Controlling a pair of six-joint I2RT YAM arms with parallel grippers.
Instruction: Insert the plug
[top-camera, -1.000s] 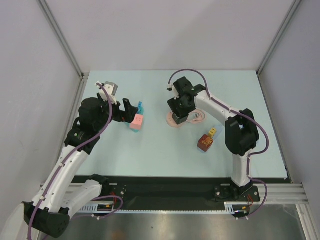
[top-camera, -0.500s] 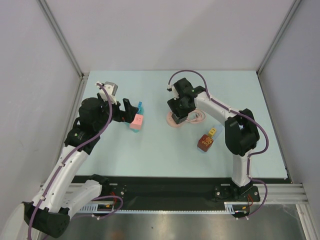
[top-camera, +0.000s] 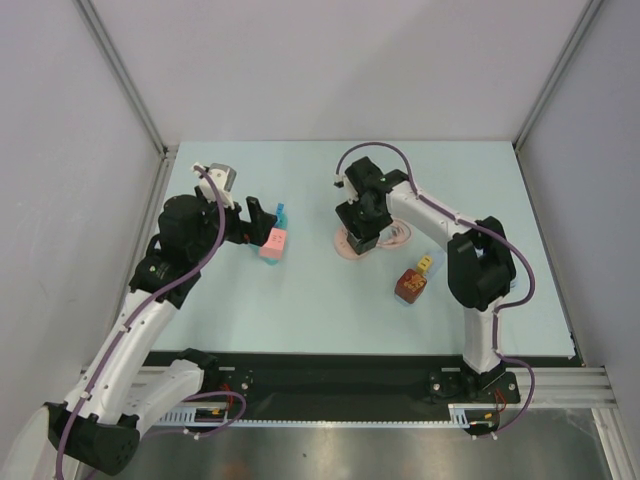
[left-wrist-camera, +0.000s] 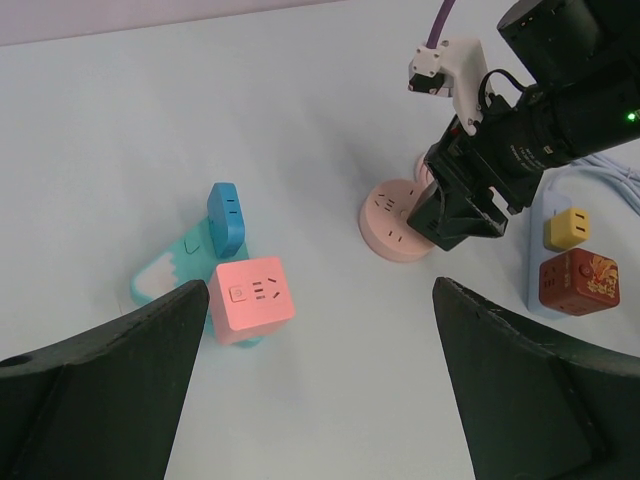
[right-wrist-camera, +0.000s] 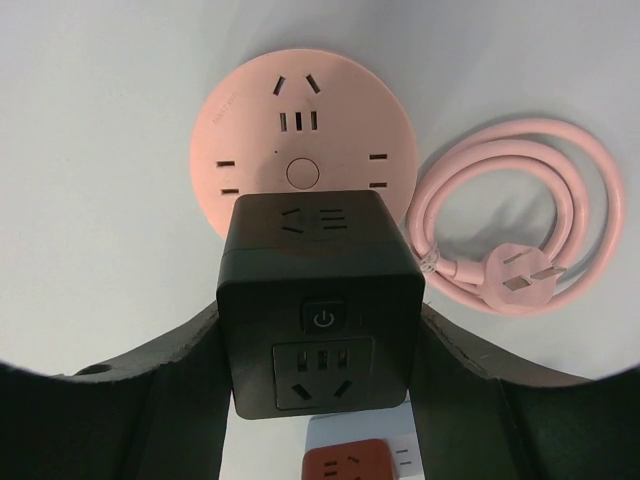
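My right gripper (right-wrist-camera: 320, 352) is shut on the plug, a black cube adapter (right-wrist-camera: 320, 300) with a power button and socket holes on its faces. It hangs just above the near edge of a round pink socket (right-wrist-camera: 300, 130), and whether they touch cannot be told. From above, the right gripper (top-camera: 360, 226) covers most of that pink socket (top-camera: 343, 245). My left gripper (left-wrist-camera: 320, 400) stands open, with nothing between its fingers, beside a pink cube (left-wrist-camera: 250, 297) plugged into a teal strip (left-wrist-camera: 160, 280).
A coiled pink cable (right-wrist-camera: 520, 230) with its plug lies right of the round socket. A blue cube (left-wrist-camera: 226, 215) sits on the teal strip. A red cube (top-camera: 410, 286) and a small yellow one (top-camera: 425, 264) sit on a white strip nearer the right arm.
The right gripper with the black cube has shifted slightly to the right and nearer over the pink socket. The left arm has not moved.
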